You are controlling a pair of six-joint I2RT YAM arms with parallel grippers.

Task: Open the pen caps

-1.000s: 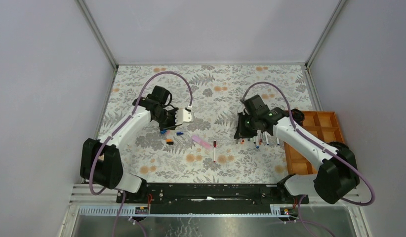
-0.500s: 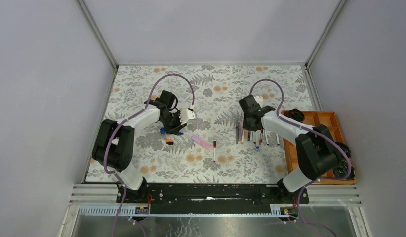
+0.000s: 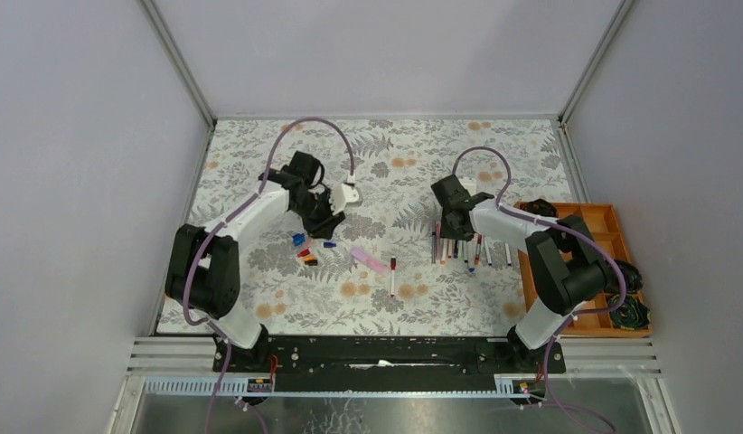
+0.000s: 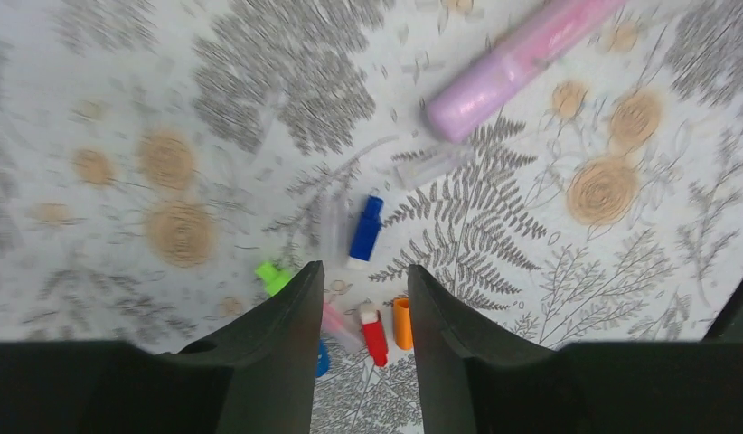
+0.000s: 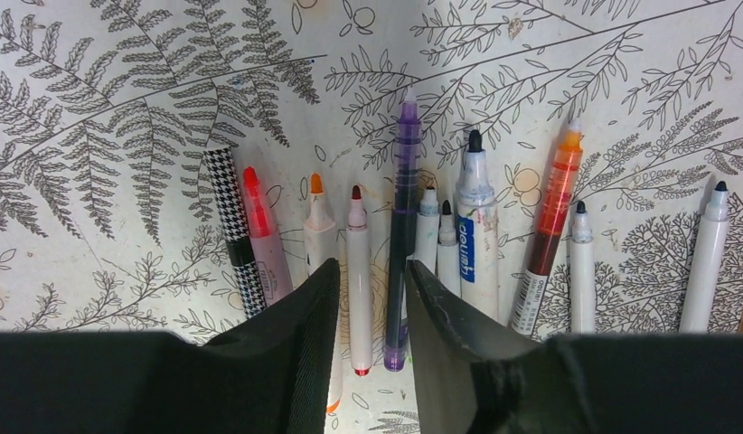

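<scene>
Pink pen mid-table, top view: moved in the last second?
No. The pink pen lies at the same spot and slant on the tablecloth, just above the same orange flowers.

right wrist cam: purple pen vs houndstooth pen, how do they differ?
Barrel: the purple pen is see-through dark purple; the houndstooth pen is opaque black-and-white check.
Far end: the purple pen shows a bare pointed tip; the houndstooth pen ends flat, no tip visible.
Place: the purple pen sits mid-row and reaches farther out; the houndstooth pen is leftmost in view.
Shared: both lie flat, roughly parallel.
</scene>
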